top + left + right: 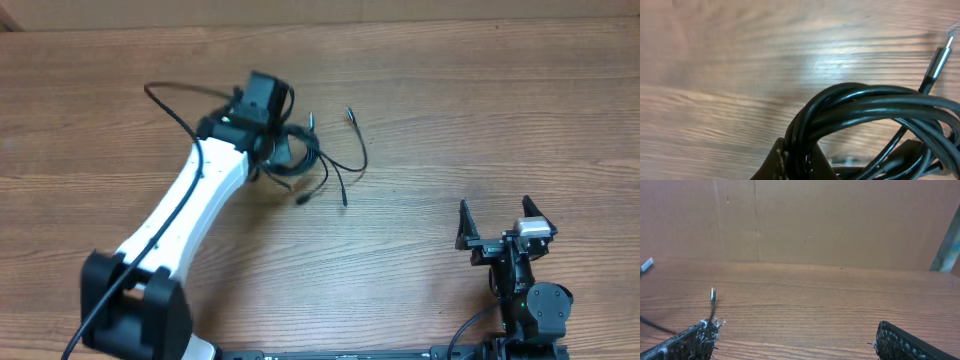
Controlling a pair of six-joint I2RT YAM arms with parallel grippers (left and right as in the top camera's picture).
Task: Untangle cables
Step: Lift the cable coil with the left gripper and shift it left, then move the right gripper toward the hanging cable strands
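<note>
While the left gripper (283, 150) clamps tight on the cables (325, 165) at upper centre, right gripper (497, 225) sits wide, lower right — cords look light, floppy, slick; best grabbed near a loose plug end (350, 112).

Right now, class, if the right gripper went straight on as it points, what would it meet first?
Nothing close: the right gripper faces brown wooden table, then probably the brown back wall. A thin black cable's silver plug lies left of that line.
</note>
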